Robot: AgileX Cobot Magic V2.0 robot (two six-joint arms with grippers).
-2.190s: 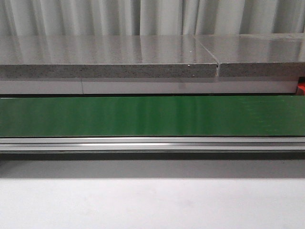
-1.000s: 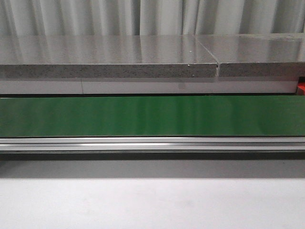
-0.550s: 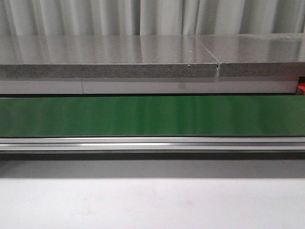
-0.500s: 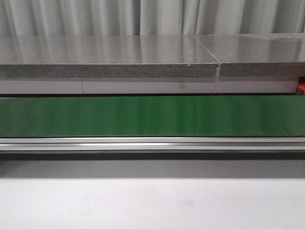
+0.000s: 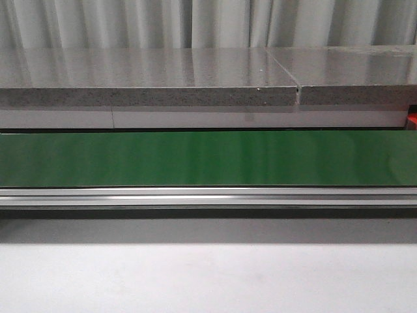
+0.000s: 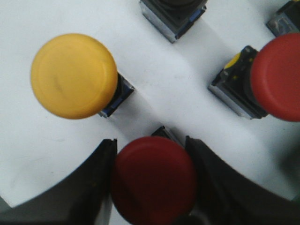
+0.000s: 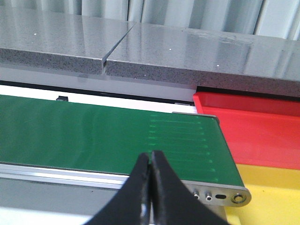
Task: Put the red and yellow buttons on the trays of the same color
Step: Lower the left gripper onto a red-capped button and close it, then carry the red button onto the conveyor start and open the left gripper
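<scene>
Left gripper [image 6: 152, 187]: jaws partly open and closing, one black finger [image 6: 79, 187] on each flank of a red button [image 6: 153, 180], whose domed cap fills the gap between them; whether the pads press on it cannot be told, so the grasp reads as still closing, not as a firm hold. Right gripper [image 7: 151, 180]: fingertips pressed together, holding nothing, poised over the near edge of the green conveyor belt [image 7: 93, 136]. Yellow button [image 6: 74, 75]: upright on the white surface [image 6: 178, 84], beyond the left jaws and to one side, well apart from the fingers. Second red button [image 6: 276, 77]: beyond the jaws on the other side, mounted on a grey block with a yellow collar, apart from the fingers. Further switch blocks: two more, cut off at the frame edges, type uncertain. Red tray [image 7: 253, 126]: past the belt's end, beyond the right jaws. Yellow tray [image 7: 267, 197]: just beside the red one, nearer the right jaws. Front view: bare belt only, no arm or button. Judged risks: the smooth rounded cap could squirt out of closing jaws if gripped high on the dome; its hidden base could tip; crowded neighbours could be knocked by a widening or swinging finger.
</scene>
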